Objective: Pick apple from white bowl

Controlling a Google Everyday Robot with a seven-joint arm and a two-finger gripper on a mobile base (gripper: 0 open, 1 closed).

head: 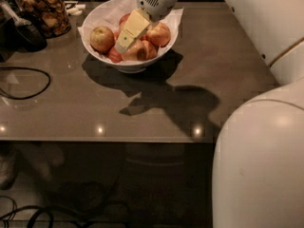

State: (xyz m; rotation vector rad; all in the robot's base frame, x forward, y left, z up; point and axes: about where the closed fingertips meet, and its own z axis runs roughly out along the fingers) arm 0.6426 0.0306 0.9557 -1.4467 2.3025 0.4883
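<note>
The white bowl (97, 52) lined with crinkled white paper stands at the back of the brown table and holds several apples. The yellow-tan apple (138, 51) with a dark stem dimple lies at the bowl's front middle. My gripper (124, 45) reaches down into the bowl from the upper right, its cream tip lying against the left side of this apple. Another yellow-red apple (102, 38) lies at the bowl's left and a reddish one (160, 34) at its right, with smaller red apples between them.
A glass jar of brown snacks (43, 9) stands at the back left beside a dark object (26, 33). A black cable (28, 82) loops on the table's left. My white arm (266, 18) and body (261, 170) fill the right side.
</note>
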